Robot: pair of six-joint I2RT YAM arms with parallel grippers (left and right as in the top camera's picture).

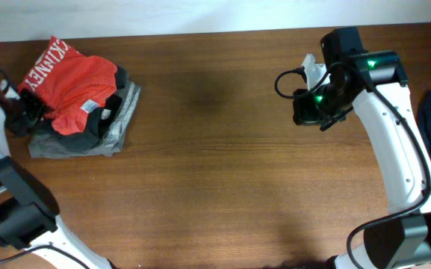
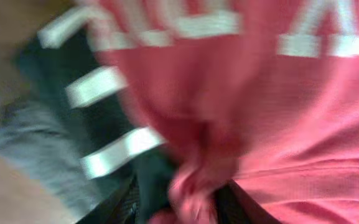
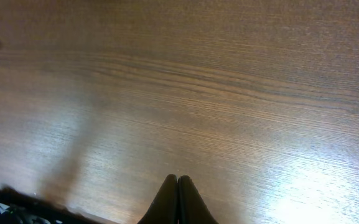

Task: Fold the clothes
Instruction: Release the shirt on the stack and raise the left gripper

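- Looking at the left fingers (image 1: 30, 113), I see a knot of red cloth bunched between them. The wrist view is too blurred to tell whether they are pinching it or standing loose around it.
- The right fingers (image 3: 178, 199) are pressed together with nothing in them, hanging over bare wood well away from the pile.
- The red-orange T-shirt (image 1: 73, 78) lies crumpled, not folded, on top of a heap at the far left of the surface (image 1: 215, 157). Its white lettering is rumpled along the upper edge.
- Directly under it sits a black garment (image 1: 115, 101), and under that a grey garment (image 1: 73, 146), so the layers are touching.
- To my eye the step is putting the shirt onto the heap and letting go, with folding proper not begun.
- Doing it well means releasing the red cloth fully, so it stays on the heap.
- Open the left fingers until they clear the cloth, then draw them away empty, leaving the shirt on the heap.
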